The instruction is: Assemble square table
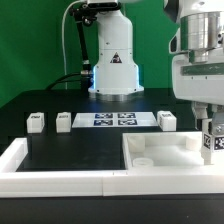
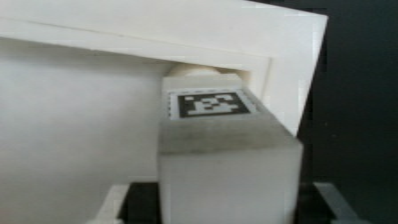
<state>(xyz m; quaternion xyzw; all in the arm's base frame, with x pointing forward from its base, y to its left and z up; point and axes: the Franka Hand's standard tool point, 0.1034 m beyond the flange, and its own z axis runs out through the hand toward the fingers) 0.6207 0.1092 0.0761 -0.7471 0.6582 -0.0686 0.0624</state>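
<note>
We have the gripper (image 1: 209, 124) closed on one leg (image 2: 222, 165), with the jaws clamped on its sides and the tagged face toward the wrist camera. The tabletop (image 1: 160, 150) lies directly below and beside the gripper, tucked into the corner of the white rim (image 1: 20, 160).

In the wrist view, the leg's free end is at the tabletop's corner, by the corner socket (image 2: 203, 72). We can't tell whether it touches yet.

Our read is that the step in hand is seating this leg in that socket. No leg looks mounted, so it's early in the job.

To do it well:
- Keep the leg's axis square to the slab.
- Centre the tip on the socket before any push.
- Descend slowly, then twist in without relaxing the grip.
- If it starts skewed, back off and realign rather than force it. A side load could slide the tabletop along the rim.

The three other legs (image 1: 64, 120) lie loose, away from the gripper, in a row with the marker board (image 1: 112, 119).
</note>
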